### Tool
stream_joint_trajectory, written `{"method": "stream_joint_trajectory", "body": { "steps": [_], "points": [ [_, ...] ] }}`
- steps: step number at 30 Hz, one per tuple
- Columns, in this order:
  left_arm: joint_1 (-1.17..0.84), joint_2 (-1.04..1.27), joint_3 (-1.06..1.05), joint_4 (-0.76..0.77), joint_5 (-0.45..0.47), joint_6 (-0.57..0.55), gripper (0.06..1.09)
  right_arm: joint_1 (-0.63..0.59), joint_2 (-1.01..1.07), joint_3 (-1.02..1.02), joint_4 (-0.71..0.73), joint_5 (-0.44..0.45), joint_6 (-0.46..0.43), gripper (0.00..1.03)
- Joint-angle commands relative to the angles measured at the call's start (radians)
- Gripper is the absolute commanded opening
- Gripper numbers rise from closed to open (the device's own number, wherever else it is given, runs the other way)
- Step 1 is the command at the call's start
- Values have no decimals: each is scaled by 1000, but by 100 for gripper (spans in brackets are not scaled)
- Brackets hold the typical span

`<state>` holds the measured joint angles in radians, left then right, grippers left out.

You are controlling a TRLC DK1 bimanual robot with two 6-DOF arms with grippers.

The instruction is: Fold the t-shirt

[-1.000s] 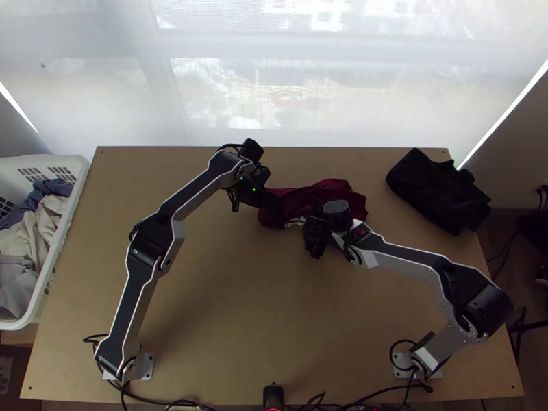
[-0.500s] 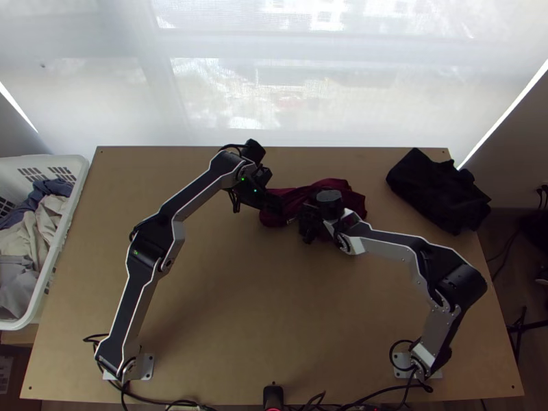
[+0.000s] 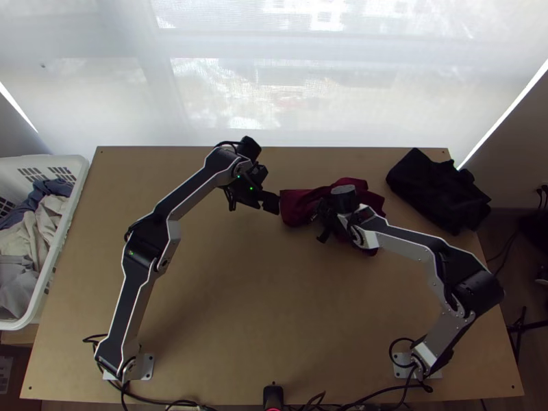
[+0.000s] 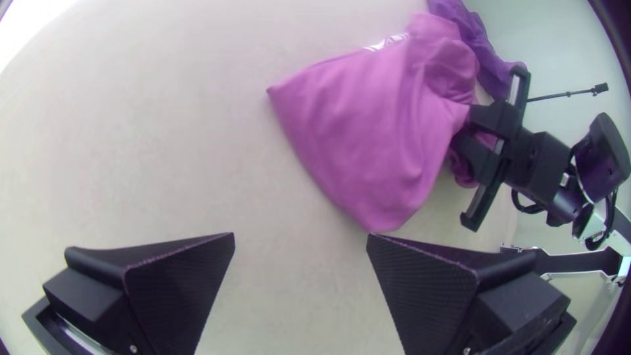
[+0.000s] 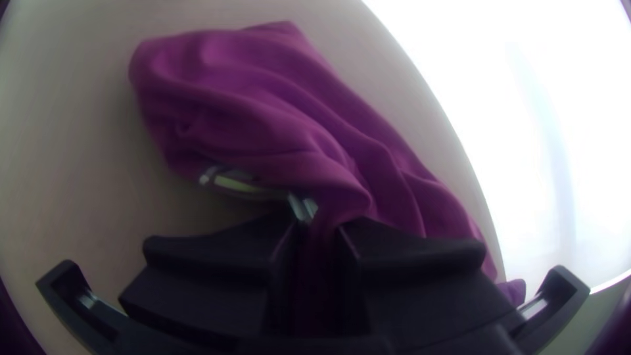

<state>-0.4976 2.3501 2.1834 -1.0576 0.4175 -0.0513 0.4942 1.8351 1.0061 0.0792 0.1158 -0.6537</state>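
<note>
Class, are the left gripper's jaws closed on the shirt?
No, the left gripper has its jaws wide apart, with bare table between them.

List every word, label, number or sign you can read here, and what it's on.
No text can be read.
Pale print on the t-shirt: too small and creased to read.
Pale label-like patch at the top view's lower left edge: too small to read.
</note>
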Motion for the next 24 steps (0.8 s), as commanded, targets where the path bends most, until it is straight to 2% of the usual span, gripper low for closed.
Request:
{"method": "stream_joint_trajectory", "body": {
  "steps": [1,12,19,24],
  "points": [
    [17,-35,-30,-10,1,1,104,-59,-220,5,-53,-24,77,3],
    [24,-104,-70,-22,-3,-10,104,-146,-471,43,-165,-22,158,3],
    [34,-152,-123,-22,-9,-9,104,-324,-554,58,-179,-24,163,3],
    [37,-187,-166,-22,-22,-9,104,-520,-574,101,-180,-97,163,3]
  ]
}}
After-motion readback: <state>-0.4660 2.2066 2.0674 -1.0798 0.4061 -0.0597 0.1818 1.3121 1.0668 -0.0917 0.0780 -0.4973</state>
